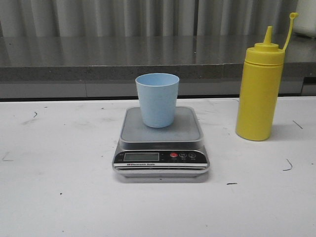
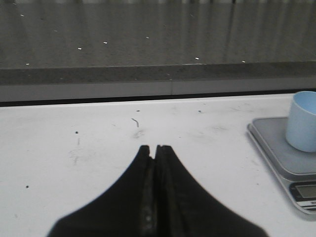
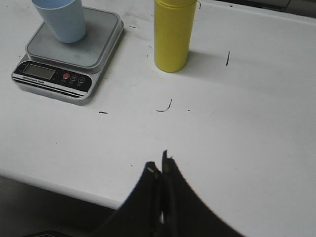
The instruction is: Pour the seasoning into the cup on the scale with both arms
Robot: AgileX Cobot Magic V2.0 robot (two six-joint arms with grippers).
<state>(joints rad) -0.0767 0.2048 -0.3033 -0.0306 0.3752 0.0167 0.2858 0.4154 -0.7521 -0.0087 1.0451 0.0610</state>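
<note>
Cup [image 1: 157, 100]: pale blue, upright, it stands on the steel platform of the scale, a little toward the back edge; in the front view it is at the centre of the table

Scale [image 1: 161, 148]: flat and silver, with a black front panel at 6 o'clock from the cup; the panel carries a small display and a red button; I cannot read the display

Seasoning bottle [image 1: 259, 93]: yellow, upright on the table, at 3 o'clock from the cup and well apart from the scale; the pointed nozzle is up, the thin cap strap rises from it toward 1 o'clock

Table [image 1: 59, 163]: white, with some small dark marks

Left gripper [image 2: 154, 149]: seen only in the left wrist view; the two black fingers are pressed together with no gap and nothing between them; it is above bare table, and the cup [image 2: 301, 121] and scale [image 2: 281, 148] are well apart from it, at about 2 o'clock from the fingertips

Right gripper [image 3: 160, 167]: seen only in the right wrist view; the fingers are closed against each other and hold nothing; it is over the near edge of the table; the bottle [image 3: 173, 34] is at 12 o'clock from the tips, the scale [image 3: 101, 47] and cup [image 3: 61, 17] at about 11 o'clock, all well apart from it
</note>
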